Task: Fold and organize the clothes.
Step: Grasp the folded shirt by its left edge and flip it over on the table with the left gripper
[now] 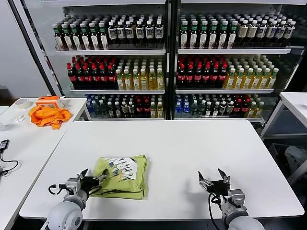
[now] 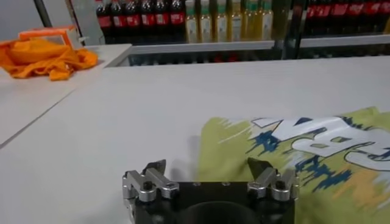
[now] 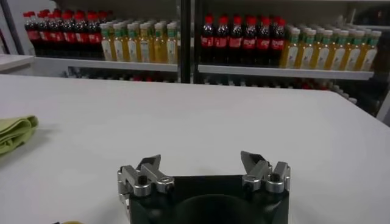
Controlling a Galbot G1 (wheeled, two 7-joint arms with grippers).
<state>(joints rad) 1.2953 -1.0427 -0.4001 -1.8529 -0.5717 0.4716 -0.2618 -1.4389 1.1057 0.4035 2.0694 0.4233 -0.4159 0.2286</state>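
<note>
Left arm: low at the near left of the head view, wrist roughly level, left gripper [image 1: 92, 178] aimed forward and slightly inward. Jaws spread wide, nothing between them; both fingertips [image 2: 156, 167] stand clear in the left wrist view.

Right arm: low at the near right, mirrored pose. Right gripper [image 1: 213, 179] points forward, jaws fully apart and holding nothing; fingertips [image 3: 149, 163] are well separated.

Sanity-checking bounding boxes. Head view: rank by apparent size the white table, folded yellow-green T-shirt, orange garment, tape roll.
1. White table, by far the largest.
2. Folded yellow-green T-shirt.
3. Orange garment: looks somewhat smaller, but it lies farther from the camera and is bunched up, so its true rank against the T-shirt is unsure.
4. Tape roll, the smallest.
</note>
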